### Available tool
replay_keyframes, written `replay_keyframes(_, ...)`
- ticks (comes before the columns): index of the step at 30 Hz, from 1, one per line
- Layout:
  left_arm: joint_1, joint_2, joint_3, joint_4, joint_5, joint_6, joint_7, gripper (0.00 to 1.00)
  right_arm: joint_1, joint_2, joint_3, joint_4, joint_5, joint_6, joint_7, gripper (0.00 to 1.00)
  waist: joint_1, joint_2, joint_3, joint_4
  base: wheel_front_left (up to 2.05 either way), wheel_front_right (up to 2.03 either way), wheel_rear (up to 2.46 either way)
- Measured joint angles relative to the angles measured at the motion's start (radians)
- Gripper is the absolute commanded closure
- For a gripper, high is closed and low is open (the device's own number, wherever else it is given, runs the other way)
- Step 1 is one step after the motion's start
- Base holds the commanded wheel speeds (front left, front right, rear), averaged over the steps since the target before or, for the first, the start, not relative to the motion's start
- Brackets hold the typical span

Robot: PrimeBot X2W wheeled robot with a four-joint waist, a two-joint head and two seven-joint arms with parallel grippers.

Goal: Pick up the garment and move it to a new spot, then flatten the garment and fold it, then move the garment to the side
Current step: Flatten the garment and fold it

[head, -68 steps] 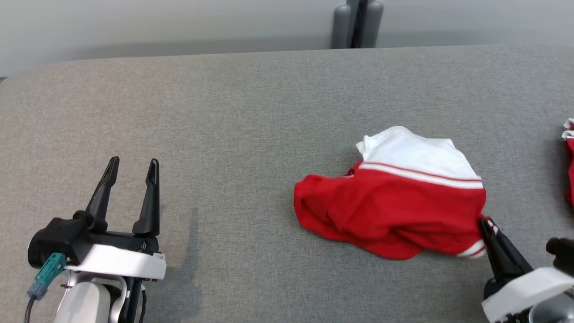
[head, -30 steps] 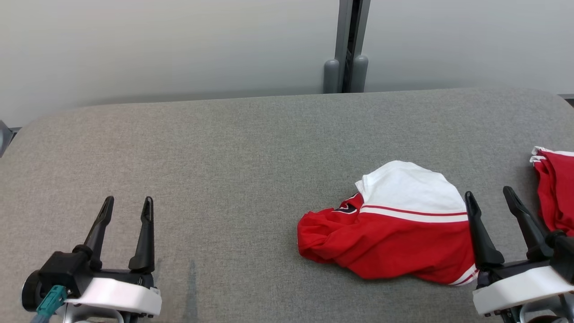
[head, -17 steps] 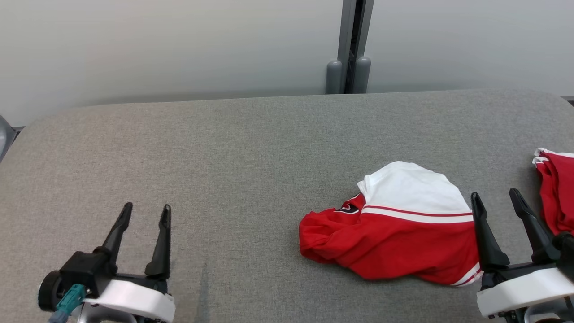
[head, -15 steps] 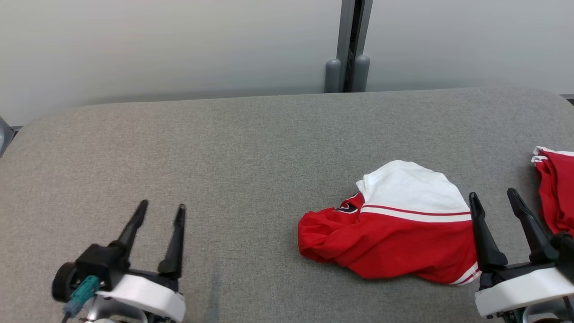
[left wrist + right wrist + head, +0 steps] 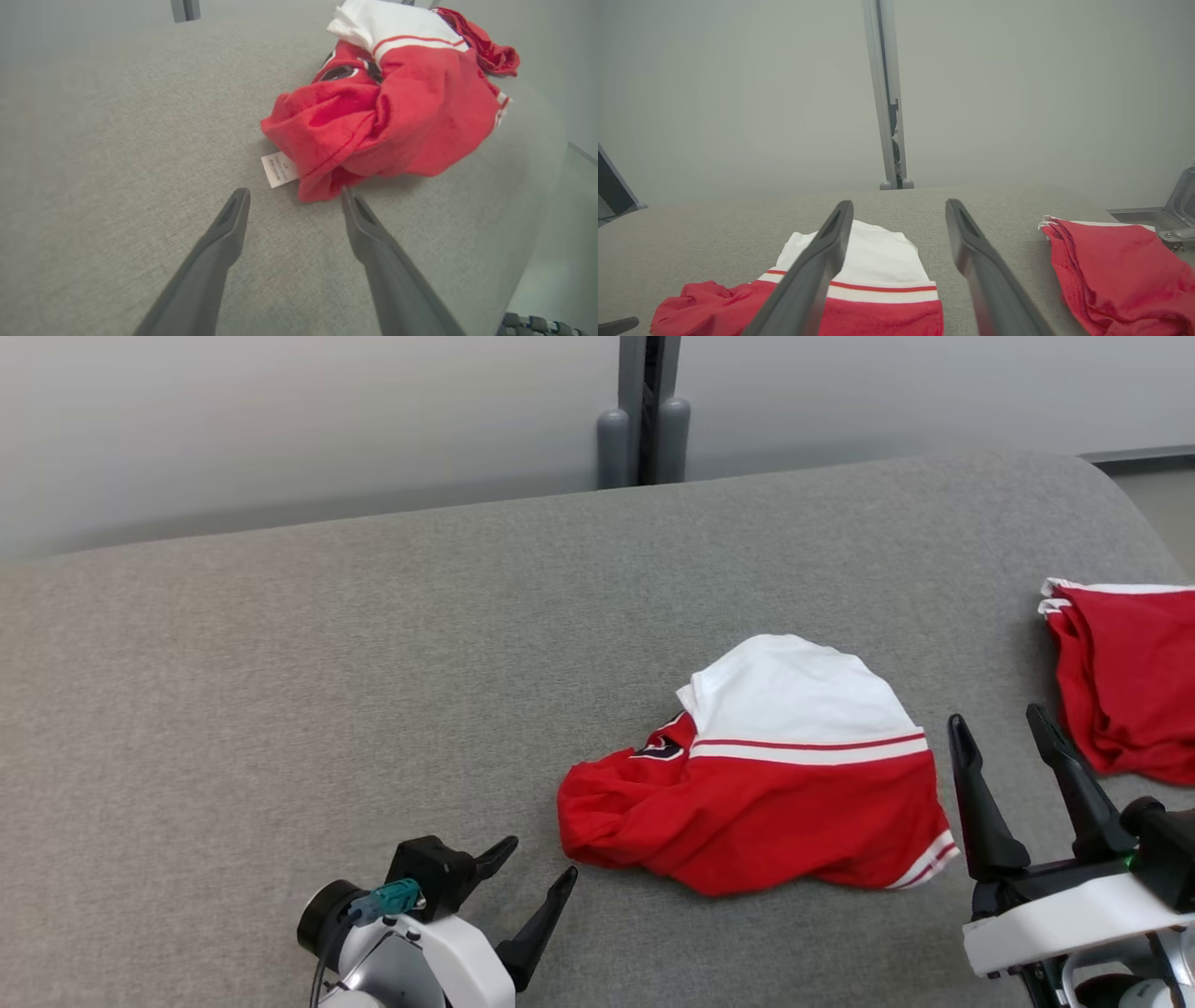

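- step in hand, as judged: an approach to a grasp. the garment [image 5: 775, 803] lies crumpled and unheld, so flattening and folding are not yet done. whether this grasp serves the pick-up or the spreading cannot be told.
- location: the garment rests on the tabletop [image 5: 280, 663], right of its middle and nearer the front edge, between the two tools.
- left tool [image 5: 541, 859]: released, jaws spread, nothing between them. it is angled toward the garment's bunched left end, with the tips just beside the red hem and the care label [image 5: 279, 169].
- right tool [image 5: 994, 717]: released, jaws spread and empty. it stands just beside the garment's right hem, not touching it.
- next move, as judged: the left tool should close on a single edge of the bunch, not the whole wad. the right tool should take the striped hem so the cloth can be drawn out flat.
- materials: soft knit, red body, white panel with a thin red stripe, and a dark printed patch part hidden in the folds. it is limp and will sag and shift when lifted.
- the tabletop is covered in grey woven fabric with rounded corners.
- a second red garment [image 5: 1120, 691] lies at the right edge, well apart.
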State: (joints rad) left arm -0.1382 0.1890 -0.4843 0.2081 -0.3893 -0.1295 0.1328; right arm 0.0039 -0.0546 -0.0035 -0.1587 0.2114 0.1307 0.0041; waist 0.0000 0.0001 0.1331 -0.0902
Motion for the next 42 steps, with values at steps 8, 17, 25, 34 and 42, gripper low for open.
replay_keyframes(8, -0.082, 0.023, -0.064, 0.082, -0.064, 0.0, -0.032, 1.0, -0.016, 0.002, 0.001, 0.02, 0.01, 0.0, -0.025, 0.0, 0.0, 0.0, 0.042, -0.066, 0.0, 0.0, 0.0)
replay_keyframes(17, -0.134, 0.078, -0.022, 0.05, -0.022, 0.072, -0.105, 1.0, -0.021, 0.003, -0.02, 0.04, 0.012, 0.0, -0.045, 0.0, 0.0, 0.0, 0.058, -0.071, 0.0, 0.0, 0.0)
replay_keyframes(25, -0.179, 0.177, 0.009, -0.161, 0.101, 0.179, -0.082, 1.0, -0.019, 0.005, -0.023, 0.048, 0.026, 0.0, -0.044, 0.0, 0.0, 0.0, 0.045, -0.026, 0.0, 0.0, 0.0)
replay_keyframes(34, -0.215, 0.292, -0.023, -0.369, 0.266, 0.228, 0.035, 1.0, -0.019, 0.005, -0.016, 0.058, 0.04, 0.0, -0.04, 0.0, 0.0, 0.0, 0.036, 0.007, 0.0, 0.0, 0.0)
replay_keyframes(42, -0.138, 0.197, -0.17, -0.323, 0.233, 0.171, 0.033, 1.0, -0.021, 0.005, -0.013, 0.069, 0.056, 0.0, -0.041, 0.0, 0.0, 0.0, 0.049, 0.006, 0.0, 0.0, 0.0)
